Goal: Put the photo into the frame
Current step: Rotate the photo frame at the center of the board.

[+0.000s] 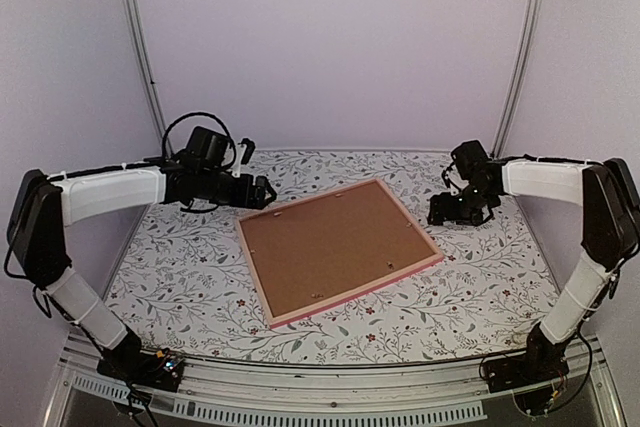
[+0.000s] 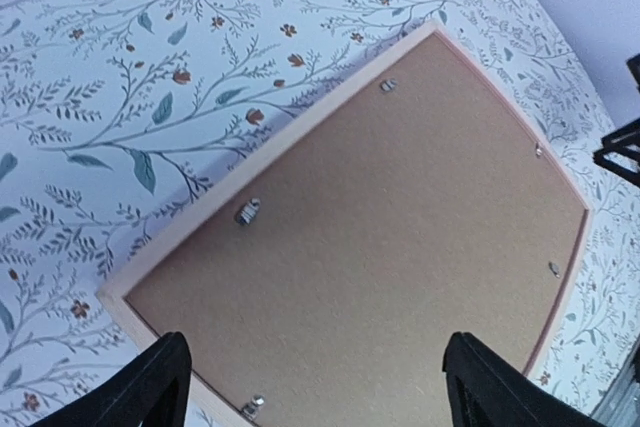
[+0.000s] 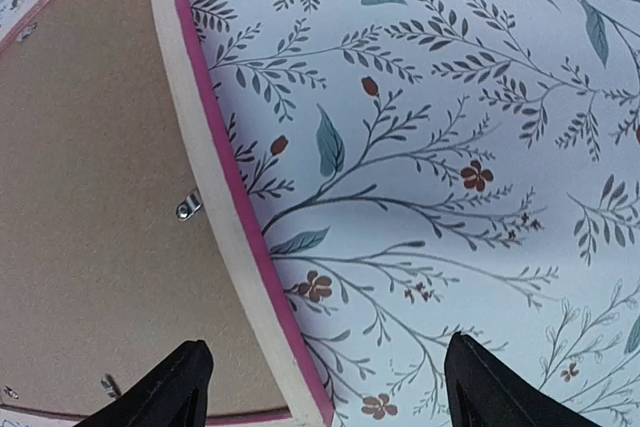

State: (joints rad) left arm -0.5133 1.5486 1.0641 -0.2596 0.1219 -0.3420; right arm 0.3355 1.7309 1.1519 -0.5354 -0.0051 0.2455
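Observation:
The pink frame [image 1: 356, 292] lies face down in the middle of the table, at an angle. A plain brown backing board [image 1: 335, 247] fills it, with small metal tabs along its edges. The photo is hidden. My left gripper [image 1: 268, 192] hovers open just off the frame's far left corner. In its wrist view the left gripper [image 2: 315, 347] has its fingers spread wide over the board [image 2: 380, 247] and the frame's rim [image 2: 200, 222]. My right gripper [image 1: 440, 215] hangs open beside the frame's right corner. Seen from the wrist, the right gripper [image 3: 325, 367] straddles the frame's pink edge [image 3: 200, 137], holding nothing.
A floral tablecloth [image 1: 480, 287] covers the table. White walls and two metal posts [image 1: 140, 47] close in the back and sides. Metal tabs [image 2: 247, 212] stick up slightly from the backing board.

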